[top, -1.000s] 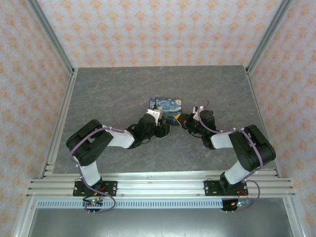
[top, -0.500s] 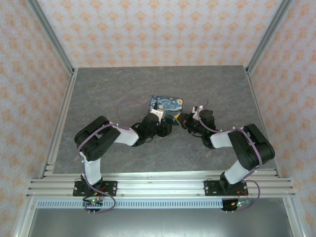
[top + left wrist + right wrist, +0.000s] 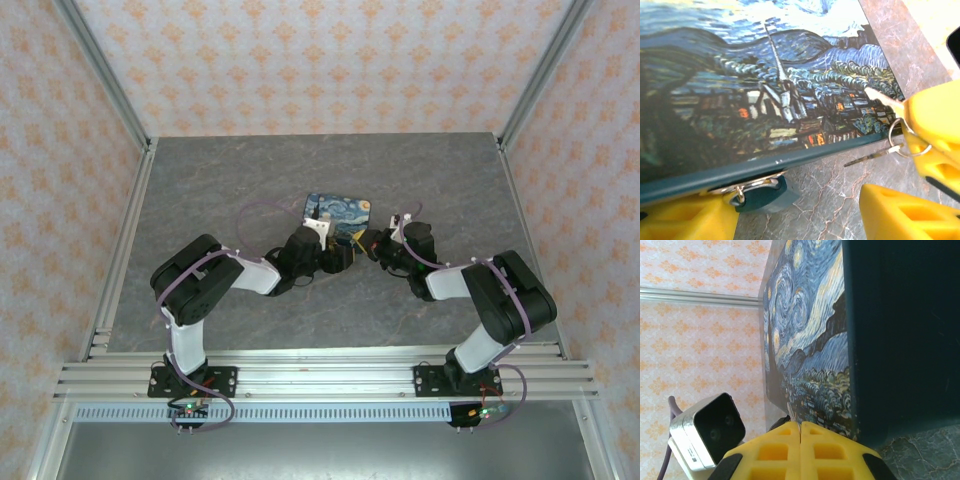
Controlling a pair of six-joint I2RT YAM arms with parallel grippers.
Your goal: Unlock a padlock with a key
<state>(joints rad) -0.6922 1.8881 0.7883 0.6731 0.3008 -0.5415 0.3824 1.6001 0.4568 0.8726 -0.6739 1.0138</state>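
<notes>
**Small lock, thin key: both calling for a careful pinch**

The padlock [image 3: 765, 194] is hanging from the painted box's [image 3: 765, 100] front edge, looking light, hard and slippery. The released left tool [image 3: 800, 206] is straddling it, best squeezing its flat sides. The right tool [image 3: 800, 431] is clenching the thin key [image 3: 882, 99], blade protruding.

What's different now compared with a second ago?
The left arm tucked its elbow in and slid its jaws slightly right along the near edge of the painted box. Nothing grabbed or released; the right arm, jaws shut on the key, stayed put, and the box shifted and turned slightly.
</notes>
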